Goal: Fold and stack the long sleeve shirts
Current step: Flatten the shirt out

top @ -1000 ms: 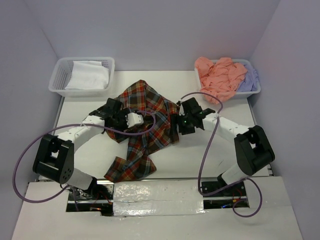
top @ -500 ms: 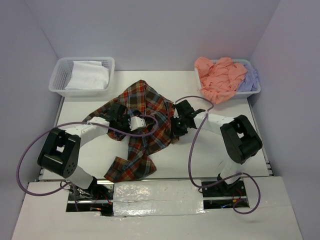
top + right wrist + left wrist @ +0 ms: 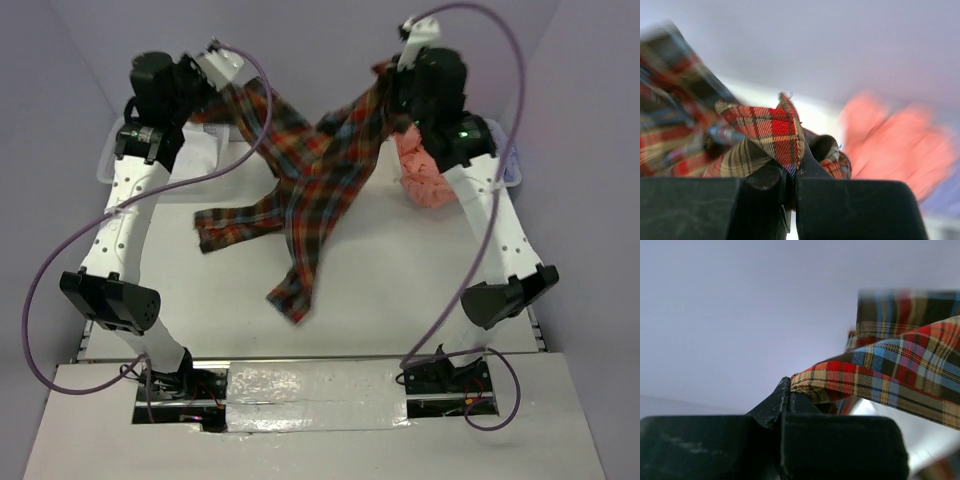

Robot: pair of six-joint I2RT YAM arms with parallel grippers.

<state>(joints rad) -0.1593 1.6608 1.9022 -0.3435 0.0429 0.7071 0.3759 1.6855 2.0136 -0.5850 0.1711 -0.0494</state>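
Note:
The plaid long sleeve shirt [image 3: 315,180] hangs stretched in the air between both raised arms, with one sleeve [image 3: 235,220] trailing left and its lowest end [image 3: 292,298] dangling over the table. My left gripper [image 3: 222,85] is shut on one upper edge of it, the cloth [image 3: 880,375] pinched at the fingertips [image 3: 789,386]. My right gripper [image 3: 398,95] is shut on the other upper edge, a fold of plaid [image 3: 770,130] bunched at the jaws [image 3: 794,170]. Salmon-pink shirts [image 3: 425,180] lie in the right basket, partly behind the right arm, and show blurred in the right wrist view [image 3: 895,142].
A white lattice basket [image 3: 107,165] stands at the back left, mostly hidden by the left arm. The white table [image 3: 420,290] lies below the hanging shirt. Purple cables loop off both arms. Walls close in the back and both sides.
Both grippers closed on the plaid shirt as it lay crumpled on the table. Both arms then swung up high and apart, lifting and spreading it.

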